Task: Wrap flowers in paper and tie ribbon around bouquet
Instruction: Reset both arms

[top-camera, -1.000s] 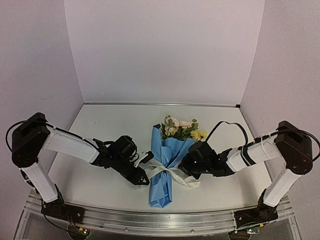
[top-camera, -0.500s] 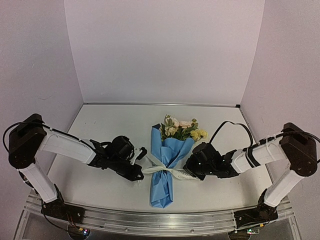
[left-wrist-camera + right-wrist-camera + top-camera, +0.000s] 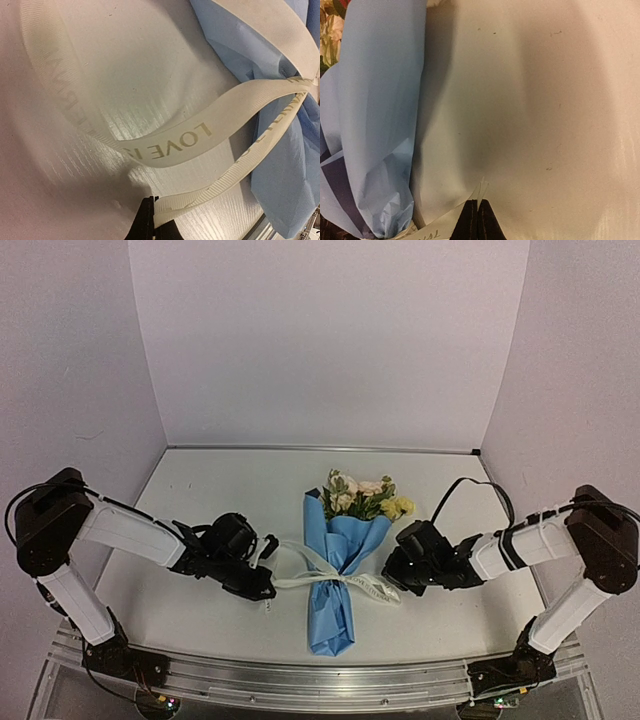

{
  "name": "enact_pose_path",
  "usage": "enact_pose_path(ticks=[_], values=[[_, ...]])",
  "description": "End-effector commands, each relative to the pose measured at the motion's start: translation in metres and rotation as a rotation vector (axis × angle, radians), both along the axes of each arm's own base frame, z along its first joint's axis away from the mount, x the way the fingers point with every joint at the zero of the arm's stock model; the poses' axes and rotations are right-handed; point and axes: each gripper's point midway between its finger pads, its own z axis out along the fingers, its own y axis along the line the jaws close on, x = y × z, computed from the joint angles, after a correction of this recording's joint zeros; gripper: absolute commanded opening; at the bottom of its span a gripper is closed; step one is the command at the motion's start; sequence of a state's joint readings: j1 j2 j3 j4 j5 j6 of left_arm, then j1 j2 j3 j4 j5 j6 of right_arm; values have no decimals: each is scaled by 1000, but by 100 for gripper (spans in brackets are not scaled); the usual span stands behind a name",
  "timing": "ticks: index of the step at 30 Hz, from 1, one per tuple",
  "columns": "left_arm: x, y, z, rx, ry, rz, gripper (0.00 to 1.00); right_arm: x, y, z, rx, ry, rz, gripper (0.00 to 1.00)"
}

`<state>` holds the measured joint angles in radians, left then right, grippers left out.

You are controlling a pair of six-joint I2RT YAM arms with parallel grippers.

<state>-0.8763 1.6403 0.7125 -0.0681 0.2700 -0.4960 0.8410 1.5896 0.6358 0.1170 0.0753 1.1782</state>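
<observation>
The flowers, pink, cream and yellow, stick out of the top of the blue paper, which is rolled around their stems and lies at mid table. The off-white ribbon crosses the wrap's narrow waist, one end running to each side. My left gripper is shut on the left end; in the left wrist view its tips pinch the ribbon, which loops back to the paper. My right gripper is shut on the right end, beside the paper, with its tips low over the table.
White walls stand close on three sides of the white table. An aluminium rail with the arm bases runs along the near edge. A black cable arches over the right arm.
The left gripper has shut on the ribbon's left end. Both grippers have moved outward, away from the bouquet, and the ribbon now runs straighter across the wrap.
</observation>
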Motion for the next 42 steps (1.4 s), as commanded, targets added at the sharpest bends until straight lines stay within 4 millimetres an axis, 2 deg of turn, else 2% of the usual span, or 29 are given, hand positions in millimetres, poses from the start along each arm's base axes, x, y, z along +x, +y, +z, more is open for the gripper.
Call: enact_pose_path(ticks=[1,7,16,21,42], values=[[3,1,10,-41,-5,15,0,2,-24,-1,-80,-6,-22,0],[3,1,11,-50,1,14,0,3,-32,-3,-155,24,-8,0],[2,4,7,-49,12,20,0,4,-72,22,-446,-5,14,0],[4,5,7,-52,12,22,0,5,-82,30,-517,-18,25,0],[3,10,12,-56,6,31,0,9,-92,34,-593,-20,36,0]])
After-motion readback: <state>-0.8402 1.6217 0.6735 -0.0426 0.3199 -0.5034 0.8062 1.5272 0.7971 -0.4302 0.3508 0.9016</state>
